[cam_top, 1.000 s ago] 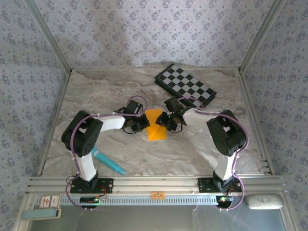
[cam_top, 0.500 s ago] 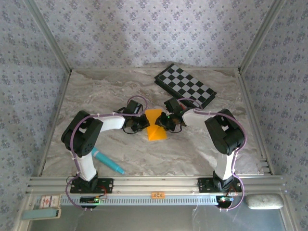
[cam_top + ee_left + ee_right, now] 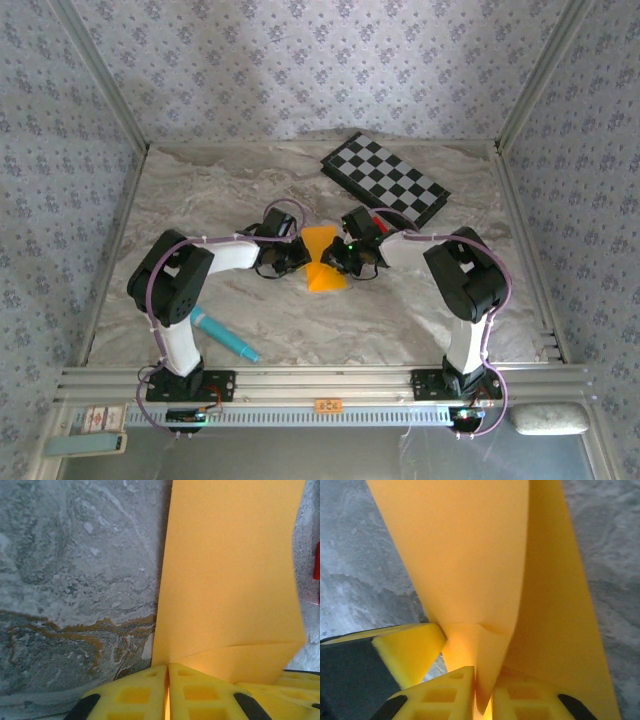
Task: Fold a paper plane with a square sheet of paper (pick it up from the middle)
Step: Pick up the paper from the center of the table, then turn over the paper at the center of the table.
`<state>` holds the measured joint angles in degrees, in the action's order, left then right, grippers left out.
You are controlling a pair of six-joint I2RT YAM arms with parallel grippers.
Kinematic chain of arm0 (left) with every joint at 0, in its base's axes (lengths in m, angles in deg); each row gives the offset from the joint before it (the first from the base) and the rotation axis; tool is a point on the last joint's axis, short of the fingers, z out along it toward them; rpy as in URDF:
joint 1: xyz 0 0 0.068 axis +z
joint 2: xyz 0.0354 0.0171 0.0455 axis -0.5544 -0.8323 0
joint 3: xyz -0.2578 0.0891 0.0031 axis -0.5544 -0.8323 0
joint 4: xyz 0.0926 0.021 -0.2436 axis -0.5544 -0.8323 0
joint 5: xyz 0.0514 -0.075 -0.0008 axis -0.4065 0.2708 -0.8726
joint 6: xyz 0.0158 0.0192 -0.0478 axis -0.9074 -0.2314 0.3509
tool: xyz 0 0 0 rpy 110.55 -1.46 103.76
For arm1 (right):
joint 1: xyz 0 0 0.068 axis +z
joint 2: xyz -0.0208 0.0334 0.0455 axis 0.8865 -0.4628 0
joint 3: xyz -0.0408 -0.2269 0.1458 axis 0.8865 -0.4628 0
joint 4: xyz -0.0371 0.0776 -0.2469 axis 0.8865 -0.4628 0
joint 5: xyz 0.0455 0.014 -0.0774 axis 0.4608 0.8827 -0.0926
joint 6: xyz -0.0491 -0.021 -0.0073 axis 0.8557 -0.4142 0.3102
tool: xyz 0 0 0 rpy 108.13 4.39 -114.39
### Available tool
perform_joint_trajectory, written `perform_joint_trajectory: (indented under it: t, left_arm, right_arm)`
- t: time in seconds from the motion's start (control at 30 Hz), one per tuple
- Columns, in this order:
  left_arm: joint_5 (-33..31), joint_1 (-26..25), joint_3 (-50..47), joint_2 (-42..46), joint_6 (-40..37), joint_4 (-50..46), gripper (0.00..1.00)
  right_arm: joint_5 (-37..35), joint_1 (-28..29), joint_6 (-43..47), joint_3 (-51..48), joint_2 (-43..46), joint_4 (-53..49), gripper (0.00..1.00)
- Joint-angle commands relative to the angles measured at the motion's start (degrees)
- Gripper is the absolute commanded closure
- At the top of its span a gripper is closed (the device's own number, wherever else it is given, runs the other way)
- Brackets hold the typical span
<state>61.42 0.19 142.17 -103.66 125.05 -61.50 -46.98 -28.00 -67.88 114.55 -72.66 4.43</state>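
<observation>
Checkerboard (image 3: 385, 180) far right, teal pen (image 3: 226, 337) near left, bare tabletop (image 3: 195, 190) far left.

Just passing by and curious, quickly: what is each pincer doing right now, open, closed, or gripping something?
Left pincer: closed, pinching the orange paper sheet.
Right pincer: closed, pinching the same sheet.

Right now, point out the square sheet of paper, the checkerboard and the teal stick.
square sheet of paper (image 3: 324, 277): top external view, lower half.
checkerboard (image 3: 386, 180): top external view, board centre.
teal stick (image 3: 226, 336): top external view, mid-shaft.

Floral-patterned grey walls (image 3: 300, 60) enclose what looks like marbled tabletop (image 3: 200, 190).
</observation>
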Motion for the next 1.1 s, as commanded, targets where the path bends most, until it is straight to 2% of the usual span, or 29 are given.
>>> perform_joint_trajectory:
  t: [0.0,0.17,0.37,0.57,0.7,0.73,0.93,1.07]
  left_arm:
    - [-0.9,0.8,-2.0,0.5,0.1,-2.7,0.88]
    - [6.2,5.2,-2.6,7.0,-0.3,2.1,0.75]
    - [9.1,10.7,-7.6,18.6,-0.1,4.8,0.51]
    - [13.7,13.0,-15.5,27.5,6.5,16.3,0.16]
    - [16.8,12.9,-18.0,29.4,11.1,23.3,0.07]
    - [17.4,12.9,-18.7,29.5,12.5,25.2,0.01]
    - [19.3,11.8,-22.1,28.4,19.9,36.9,0.0]
    - [20.0,10.5,-21.5,27.5,20.2,38.4,0.05]
  right_arm:
    - [1.2,0.0,-0.1,-1.3,1.2,2.3,0.87]
    - [0.6,-1.0,1.5,-2.1,3.6,3.6,0.93]
    - [2.3,-2.3,2.8,-2.6,7.5,7.5,0.95]
    - [8.6,-2.7,2.2,-0.3,9.8,11.8,0.95]
    - [12.9,-2.6,1.0,1.7,10.5,15.1,0.95]
    - [13.8,-2.5,0.5,2.2,10.6,16.1,0.95]
    - [16.7,-2.6,-4.7,2.8,10.9,22.0,0.94]
    - [17.6,-2.8,-6.8,2.9,10.9,24.5,0.93]
